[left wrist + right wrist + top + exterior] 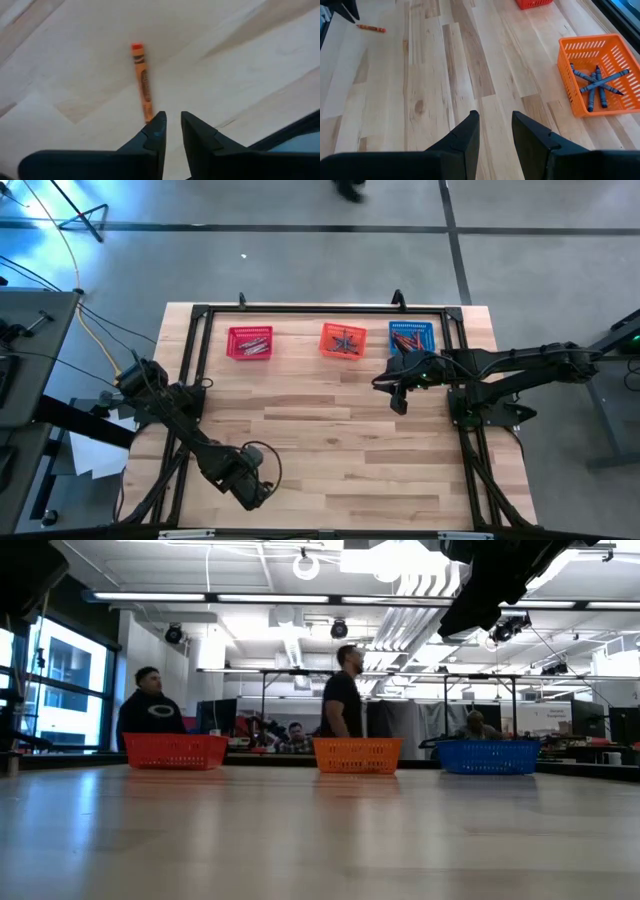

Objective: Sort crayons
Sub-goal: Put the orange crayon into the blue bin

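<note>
Low view: pale wood table [300, 830], people in the room behind; left pincer [170, 131] and right pincer [494, 131] both released, empty

Lighting: bright, even, from ceiling strips [160, 597]. Glare washed out the table [320, 830] in low view. Left wrist view soft; crayon [142, 82] slightly blurred.

One red-orange crayon [142, 82] lies flat on bare wood; bluish-grey crayons [596, 84] lie crossed in the orange basket [580, 46].

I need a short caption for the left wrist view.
Left hand, fingers slightly apart, above the pale wooden table beside one thin orange paper-wrapped crayon.
</note>
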